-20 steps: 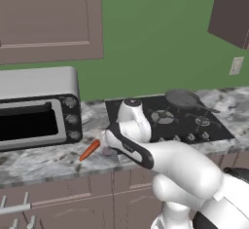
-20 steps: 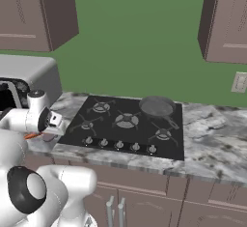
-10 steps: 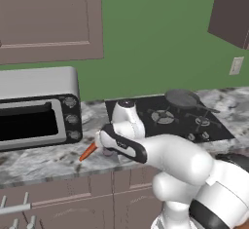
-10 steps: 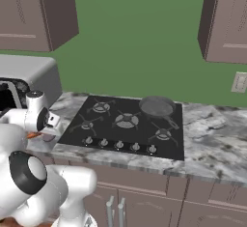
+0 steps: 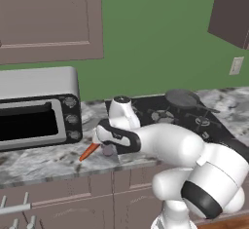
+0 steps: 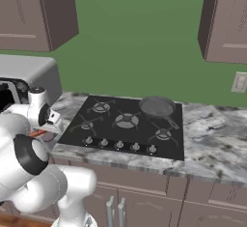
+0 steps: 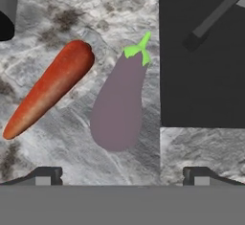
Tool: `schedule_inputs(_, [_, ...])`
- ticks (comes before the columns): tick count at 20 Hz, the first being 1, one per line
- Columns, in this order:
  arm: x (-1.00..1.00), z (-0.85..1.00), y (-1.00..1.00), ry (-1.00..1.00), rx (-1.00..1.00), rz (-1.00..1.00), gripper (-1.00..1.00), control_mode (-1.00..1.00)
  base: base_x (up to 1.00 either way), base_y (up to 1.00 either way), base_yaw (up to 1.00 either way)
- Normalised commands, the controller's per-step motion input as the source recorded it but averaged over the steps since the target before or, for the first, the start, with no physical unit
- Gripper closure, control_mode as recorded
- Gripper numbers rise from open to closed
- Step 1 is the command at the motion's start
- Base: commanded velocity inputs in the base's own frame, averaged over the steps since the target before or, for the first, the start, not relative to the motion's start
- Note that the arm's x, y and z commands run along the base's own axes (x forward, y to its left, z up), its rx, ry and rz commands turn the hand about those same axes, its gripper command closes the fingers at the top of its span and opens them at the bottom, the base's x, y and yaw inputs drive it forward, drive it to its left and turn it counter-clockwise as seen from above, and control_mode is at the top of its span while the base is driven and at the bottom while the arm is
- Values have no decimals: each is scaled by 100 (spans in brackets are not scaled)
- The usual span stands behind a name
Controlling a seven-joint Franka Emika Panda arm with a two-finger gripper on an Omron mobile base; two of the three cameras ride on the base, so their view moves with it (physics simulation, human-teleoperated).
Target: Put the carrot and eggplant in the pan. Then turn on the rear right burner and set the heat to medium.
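Now, from the left base camera: the white arm bends low over the marble counter (image 5: 44, 160), its gripper (image 5: 108, 149) hanging just above the stone between the toaster oven (image 5: 39, 108) and the black cooktop (image 5: 180, 118). The carrot (image 5: 89, 151) pokes out from under the hand, lying flat, its long axis slanting toward the counter's front edge and the oven side. The pan (image 5: 184, 98) sits on a rear burner, handle reaching right.

Over to the right base camera: the pan (image 6: 157, 106) rests on the rear right burner of the cooktop (image 6: 125, 124), a row of knobs (image 6: 119, 145) along its front. A sliver of orange carrot (image 6: 37, 133) shows beside the arm.

Down the hand camera: fingertips (image 7: 45, 176) stand spread wide, gripping nothing. The eggplant (image 7: 119, 106) lies between them, green stem toward the top of the view, fat end toward the fingers, just beside the cooktop's edge (image 7: 201, 75). The carrot (image 7: 48, 89) lies alongside, apart from it, tapering to the lower left.
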Motion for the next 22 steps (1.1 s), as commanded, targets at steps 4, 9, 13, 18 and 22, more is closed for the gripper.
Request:
schedule_inputs(4, [22, -6, 0, 0, 0, 0, -100, -100, 0, 0, 0])
schedule_inputs(9, [23, -10, 0, 0, 0, 0, -100, -100, 0, 0, 0])
schedule_inputs(13, [5, -19, 0, 0, 0, 0, -100, -100, 0, 0, 0])
schedule_inputs(18, [0, -24, 0, 0, 0, 0, -100, -100, 0, 0, 0])
schedule_inputs(22, [0, -17, 0, 0, 0, 0, -100, -100, 0, 0, 0])
